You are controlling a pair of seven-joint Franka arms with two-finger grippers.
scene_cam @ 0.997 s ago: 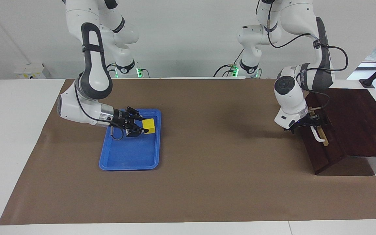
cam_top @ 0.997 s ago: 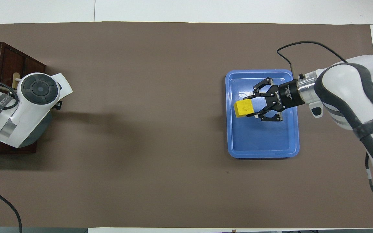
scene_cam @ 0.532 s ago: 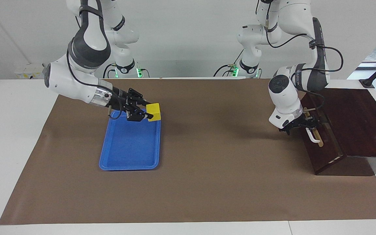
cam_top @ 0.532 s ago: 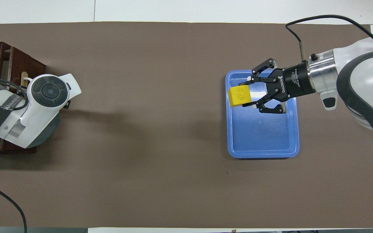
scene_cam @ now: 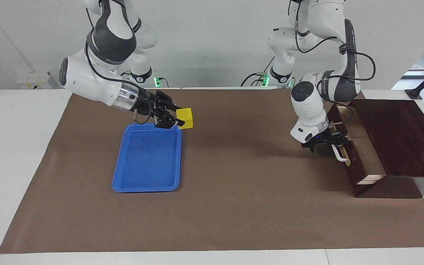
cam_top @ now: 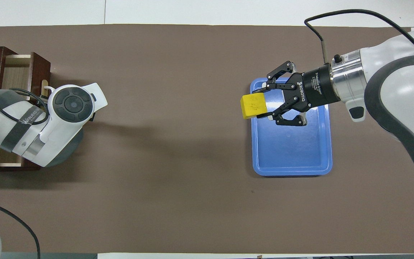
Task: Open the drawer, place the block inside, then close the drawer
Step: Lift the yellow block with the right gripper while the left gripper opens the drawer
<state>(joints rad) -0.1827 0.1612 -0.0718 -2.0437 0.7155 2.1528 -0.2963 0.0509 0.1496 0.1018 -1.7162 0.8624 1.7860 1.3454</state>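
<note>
Our right gripper [scene_cam: 177, 121], clamped on the block [scene_cam: 186, 123], hangs over the blue tray [scene_cam: 145, 162]'s rim, at its one o'clock corner in the facing view. Our left gripper [scene_cam: 326, 141] is at the drawer [scene_cam: 359, 154]'s white handle [scene_cam: 339, 154], fingers unreadable; the drawer stands partly open at the left arm's end of the table. We judge the risk is a shallow opening: the block could catch the drawer front.
</note>
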